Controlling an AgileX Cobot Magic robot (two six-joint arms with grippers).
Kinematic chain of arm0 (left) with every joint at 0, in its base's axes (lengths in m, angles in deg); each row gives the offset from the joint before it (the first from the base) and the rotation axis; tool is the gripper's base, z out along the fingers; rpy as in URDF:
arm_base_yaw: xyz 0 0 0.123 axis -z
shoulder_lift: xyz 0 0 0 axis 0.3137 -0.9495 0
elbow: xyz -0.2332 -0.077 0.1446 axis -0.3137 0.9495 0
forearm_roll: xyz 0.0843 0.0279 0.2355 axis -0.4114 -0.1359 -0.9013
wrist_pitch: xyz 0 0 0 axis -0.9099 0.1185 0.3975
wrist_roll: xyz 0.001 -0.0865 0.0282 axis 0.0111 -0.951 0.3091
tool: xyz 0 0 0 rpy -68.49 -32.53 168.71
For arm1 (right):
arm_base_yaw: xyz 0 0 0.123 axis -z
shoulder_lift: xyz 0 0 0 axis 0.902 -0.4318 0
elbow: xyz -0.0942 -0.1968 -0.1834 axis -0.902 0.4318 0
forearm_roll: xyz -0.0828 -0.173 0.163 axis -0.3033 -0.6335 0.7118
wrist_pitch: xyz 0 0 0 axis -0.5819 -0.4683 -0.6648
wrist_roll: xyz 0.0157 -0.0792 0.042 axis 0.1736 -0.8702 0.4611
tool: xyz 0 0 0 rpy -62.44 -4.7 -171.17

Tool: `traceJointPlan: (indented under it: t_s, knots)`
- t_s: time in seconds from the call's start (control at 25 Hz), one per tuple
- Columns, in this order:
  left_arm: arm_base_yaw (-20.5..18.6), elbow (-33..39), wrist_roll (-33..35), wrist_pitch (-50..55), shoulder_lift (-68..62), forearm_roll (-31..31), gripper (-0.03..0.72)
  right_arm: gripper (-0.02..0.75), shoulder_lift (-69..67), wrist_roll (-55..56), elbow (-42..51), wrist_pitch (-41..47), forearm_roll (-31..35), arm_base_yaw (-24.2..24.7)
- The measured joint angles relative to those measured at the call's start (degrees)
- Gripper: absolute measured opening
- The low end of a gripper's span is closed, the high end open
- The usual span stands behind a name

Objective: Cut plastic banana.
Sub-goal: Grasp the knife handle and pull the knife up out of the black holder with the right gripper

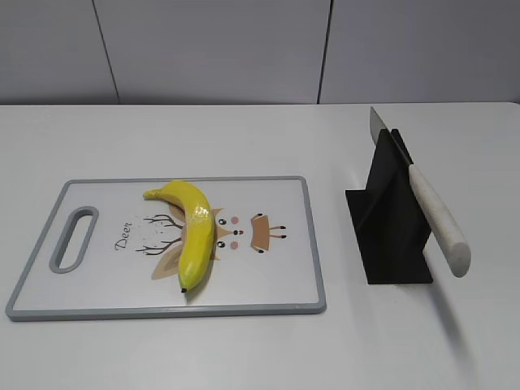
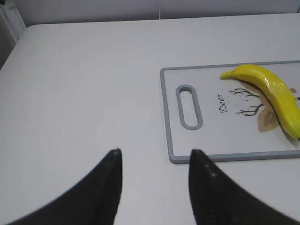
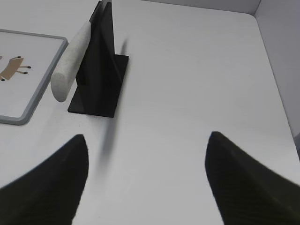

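The left pincer (image 2: pixel 154 187) is hovering released over bare desk (image 2: pixel 84 93) toward the left edge, its two dark fingers spread apart with nothing between them, just short of the handle end of the cutting board (image 2: pixel 171 140). The right pincer (image 3: pixel 145 183) is likewise hanging released and empty, fingers wide, over the desk's right side, near the black knife stand (image 3: pixel 101 65) but apart from it.

Nothing of the cutting appears to be done yet. The plastic banana (image 1: pixel 192 231) is lying whole on the cutting board, roughly at the board's middle over the printed deer picture, its dark tip pointing toward the near edge of the desk and its stem end toward the far edge. No gap or split is showing along it.

The knife (image 1: pixel 431 211) is sitting slanted in the black knife stand toward the right edge of the desk, white handle sticking out toward the near side, blade tip up toward the far side. Neither pincer is touching it.

Judging from this, everything is left: taking the knife by its handle, steadying the banana, and pressing the blade through.
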Motion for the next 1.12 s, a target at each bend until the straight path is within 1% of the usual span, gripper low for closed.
traceJointPlan:
  t_s: [1.12]
  knots:
    - [0.0,0.0,0.0,0.0,0.0,0.0,0.446,0.589,0.0,0.0,0.0,0.0,0.2,0.0]
